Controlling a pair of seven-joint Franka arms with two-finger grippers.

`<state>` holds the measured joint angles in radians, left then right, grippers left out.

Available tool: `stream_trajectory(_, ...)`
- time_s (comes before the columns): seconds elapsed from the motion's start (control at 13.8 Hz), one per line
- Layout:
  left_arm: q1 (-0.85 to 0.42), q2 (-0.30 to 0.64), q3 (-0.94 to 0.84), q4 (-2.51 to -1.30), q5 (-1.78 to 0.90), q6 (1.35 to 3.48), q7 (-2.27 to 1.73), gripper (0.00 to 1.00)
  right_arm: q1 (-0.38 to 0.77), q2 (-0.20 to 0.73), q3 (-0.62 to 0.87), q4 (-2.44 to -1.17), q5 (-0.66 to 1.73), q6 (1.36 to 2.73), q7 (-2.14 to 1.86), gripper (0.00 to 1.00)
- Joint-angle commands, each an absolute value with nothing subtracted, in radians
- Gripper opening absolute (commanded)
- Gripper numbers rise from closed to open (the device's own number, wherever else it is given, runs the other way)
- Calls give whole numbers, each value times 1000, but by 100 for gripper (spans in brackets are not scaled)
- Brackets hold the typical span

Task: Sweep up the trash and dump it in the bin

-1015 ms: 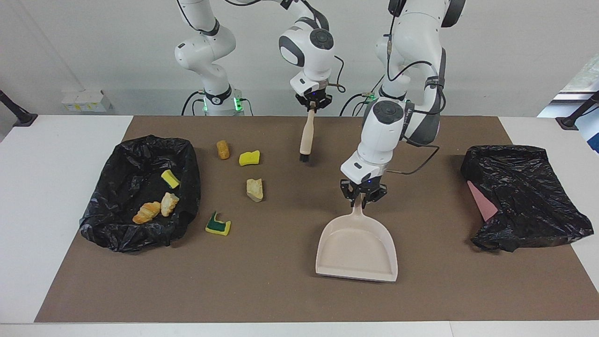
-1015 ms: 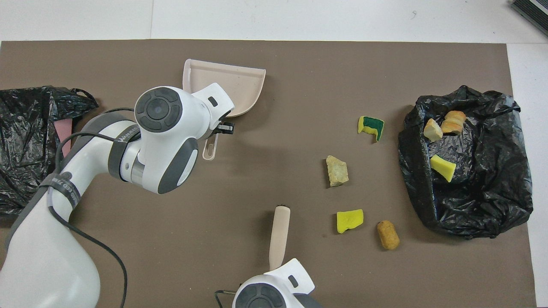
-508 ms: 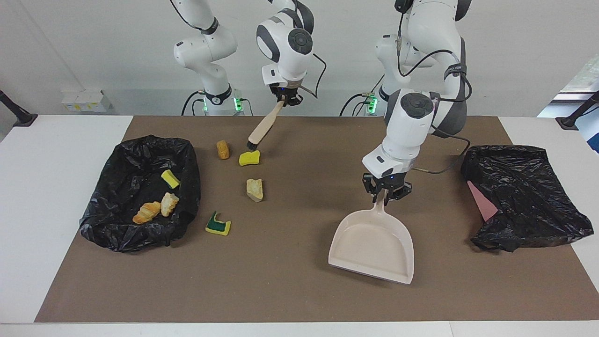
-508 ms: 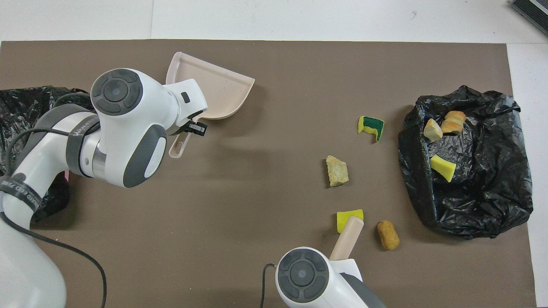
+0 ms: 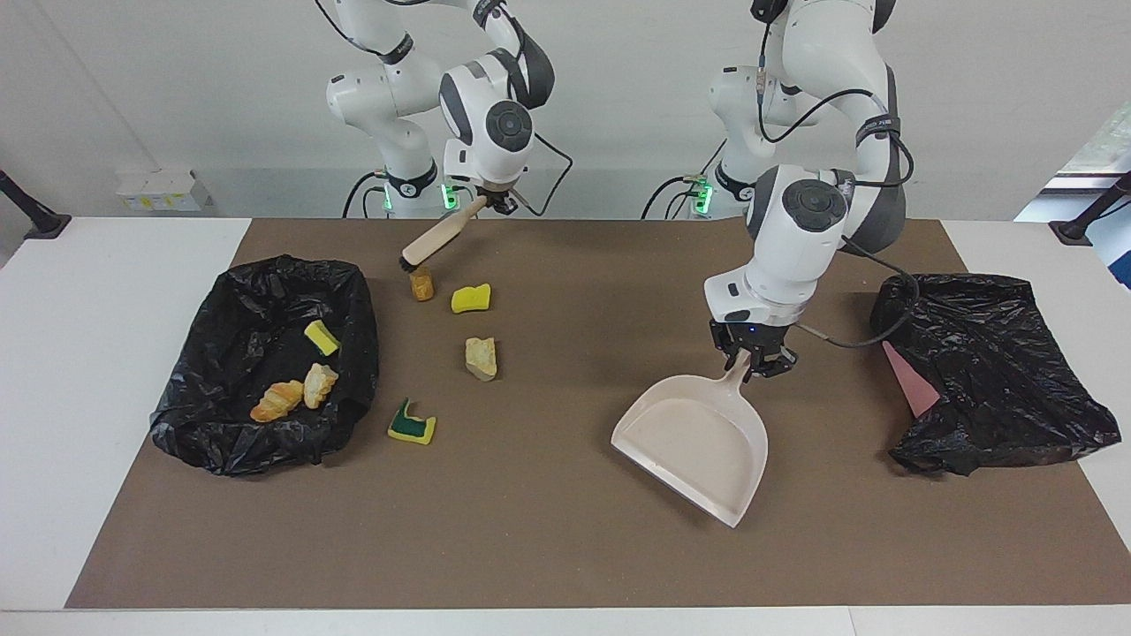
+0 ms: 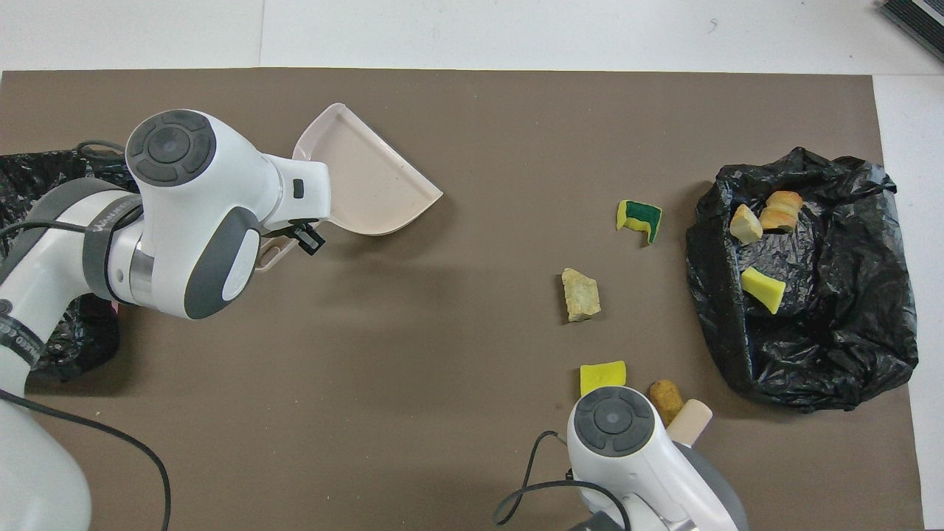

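In the facing view we see the right end effector (image 5: 489,202) clamped on the handle of a small hand brush (image 5: 436,240), which slants down so that its dark bristles sit just above the brown cork-like lump (image 5: 421,284). Beside that lump lies a yellow sponge piece (image 5: 470,298); farther from the robots are a tan bread chunk (image 5: 482,358) and the green-backed sponge (image 5: 412,427), all on the brown mat (image 5: 530,548) covering the table. At the right arm's end, the black bin bag (image 5: 212,433) holds a croissant (image 5: 277,400), a bread chunk (image 5: 319,384) and a yellow sponge piece (image 5: 321,336). The left end effector (image 5: 752,361) is closed on the handle of the beige dustpan (image 5: 694,446), whose open edge is turned away from the robots. A second black bag (image 5: 998,371) with a pink flat piece (image 5: 910,378) lies at the left arm's end.

In the overhead view we find the dustpan (image 6: 369,184) partly under the left arm's wrist, well apart from the loose scraps. The brush handle (image 6: 692,422) pokes out beside the cork-like lump (image 6: 666,398), both partly covered by the right arm. The bin bag (image 6: 848,369) holds its three scraps.
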<state>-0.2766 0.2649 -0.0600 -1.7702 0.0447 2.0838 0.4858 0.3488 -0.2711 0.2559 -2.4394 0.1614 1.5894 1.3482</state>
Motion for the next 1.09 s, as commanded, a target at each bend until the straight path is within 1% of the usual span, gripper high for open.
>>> stream_trajectory(0.0,-262,221,-69,-1819,40,2069,633,0,313,-370,268,-2535,149,1588,1355,0)
stream_trajectory(0.07,-265,206,-69,-1841,37,2054,705,0,293,-391,270,-2566,149,1600,1329,0)
stream_trajectory(0.29,-276,157,-74,-1928,37,2060,866,0,282,-426,270,-2624,169,1675,1302,0)
stream_trajectory(0.44,-279,137,-78,-1965,19,2060,984,0,278,-426,271,-2628,189,1692,1289,0)
stream_trajectory(0.58,-310,114,-78,-1997,5,2062,1020,0,301,-407,276,-2644,209,1782,1305,0)
stream_trajectory(0.73,-356,94,-78,-2023,5,2069,1031,0,304,-396,275,-2643,209,1807,1290,0)
stream_trajectory(0.87,-390,94,-80,-2048,2,2086,1025,0,302,-371,275,-2638,209,1882,1276,0)
stream_trajectory(1.02,-440,94,-78,-2080,0,2161,1022,0,304,-339,275,-2617,216,1946,1266,0)
